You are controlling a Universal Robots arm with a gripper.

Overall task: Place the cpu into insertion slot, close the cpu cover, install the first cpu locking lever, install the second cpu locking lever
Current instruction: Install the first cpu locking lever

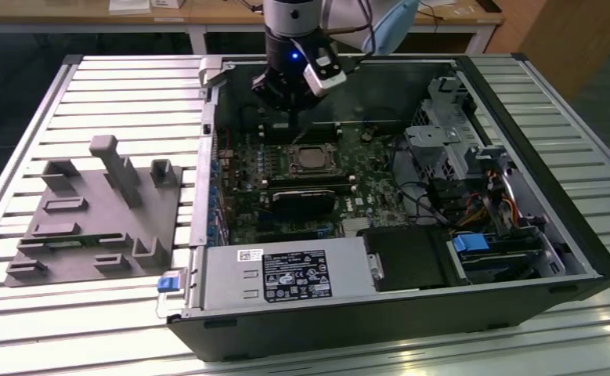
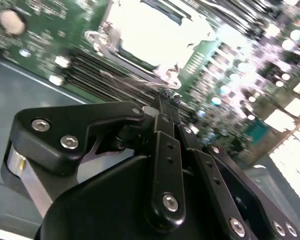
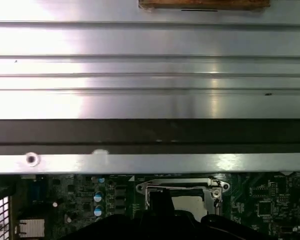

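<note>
bench: slatted metal table [image 1: 106, 86], open computer case [image 1: 555, 258] on it
gripper [image 1: 288, 119]: clenched, 12 o'clock of cpu [image 1: 312, 162], exterior view
cpu cover [image 1: 293, 155]: flat around cpu

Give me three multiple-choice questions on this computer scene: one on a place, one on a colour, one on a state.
1. In the exterior view, the grey fixture lies where from the computer case? A left B right C inside it
2. The motherboard is A red B green C blue
3. The cpu is A on the fixture B beside the case C in the insertion slot
Key: 1 A, it stands at the exterior view's left. 2 B, green board shows. 3 C, its silver top fills the slot.
</note>
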